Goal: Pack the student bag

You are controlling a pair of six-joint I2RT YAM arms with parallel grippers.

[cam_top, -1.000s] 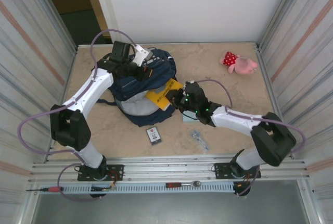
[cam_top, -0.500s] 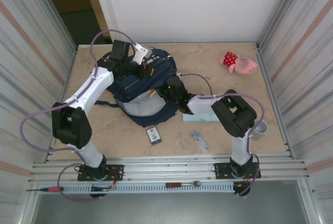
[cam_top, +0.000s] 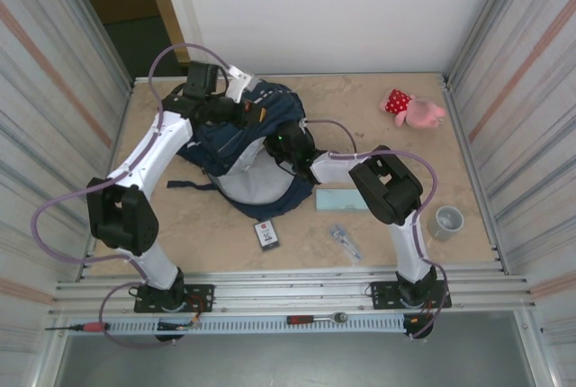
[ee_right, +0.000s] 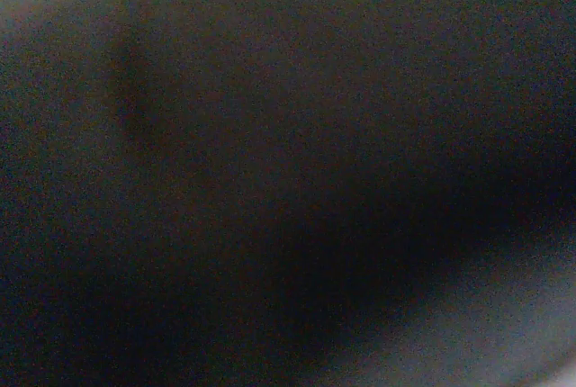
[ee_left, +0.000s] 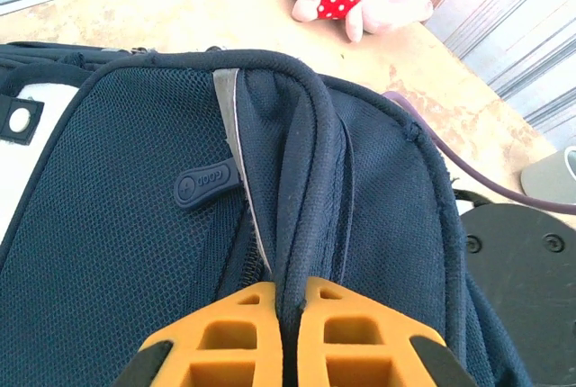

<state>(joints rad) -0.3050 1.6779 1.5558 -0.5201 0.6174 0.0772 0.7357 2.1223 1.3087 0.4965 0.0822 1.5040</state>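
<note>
Since a second ago our right arm has folded in and pushed its gripper (cam_top: pixel 279 142) into the mouth of the bag (cam_top: pixel 243 157), which lies left of centre on the table (cam_top: pixel 405 162). The yellow book it carried is gone from sight, likely inside. We cannot tell how those jaws stand. Our left gripper (ee_left: pixel 290 301) is clamped on the bag's rim, holding it open. Next we should let go inside, back out cleanly, then fetch the pale blue pad (cam_top: pixel 342 199).
</note>
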